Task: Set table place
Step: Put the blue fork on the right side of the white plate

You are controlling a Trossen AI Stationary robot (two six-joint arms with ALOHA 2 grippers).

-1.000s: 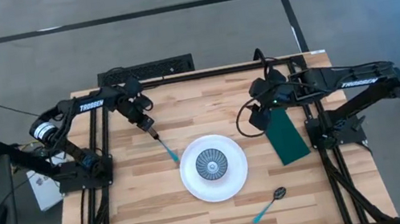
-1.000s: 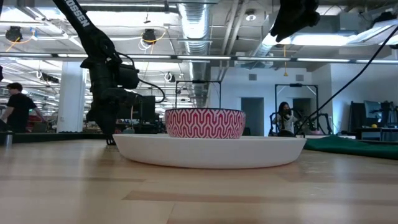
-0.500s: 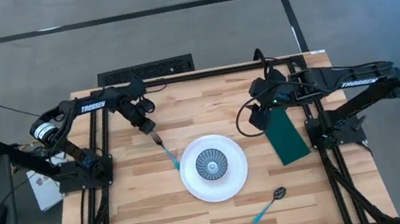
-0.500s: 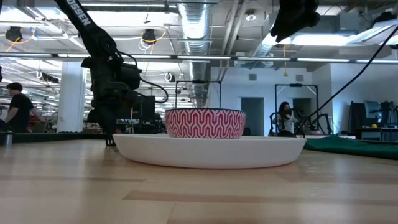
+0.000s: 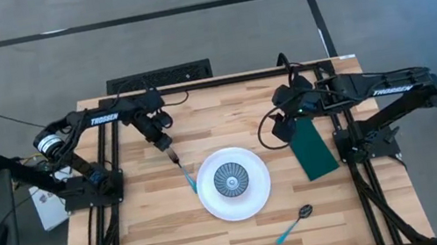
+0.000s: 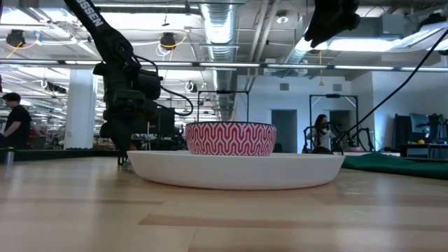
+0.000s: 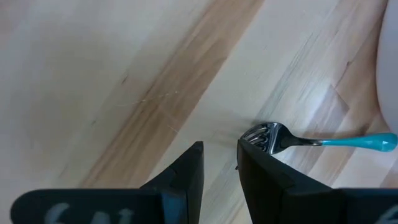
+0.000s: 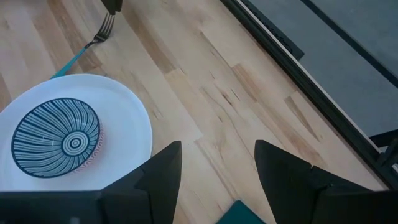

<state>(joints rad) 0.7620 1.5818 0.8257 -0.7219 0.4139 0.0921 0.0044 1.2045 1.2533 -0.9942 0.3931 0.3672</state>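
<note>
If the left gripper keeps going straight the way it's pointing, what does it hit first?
The left gripper points down at the table, fingers slightly apart beside the fork head. It would probably meet bare wood first, perhaps clipping the tines; depth is unclear.

The left gripper (image 5: 173,157) edges toward the white plate (image 5: 237,209), nudging the turquoise-handled fork (image 5: 187,176) along the wooden tabletop (image 5: 157,231) since a second ago.

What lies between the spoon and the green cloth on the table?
Only bare wooden tabletop. The high view shows nothing between the spoon and the green cloth; the white plate sits off to one side.
</note>
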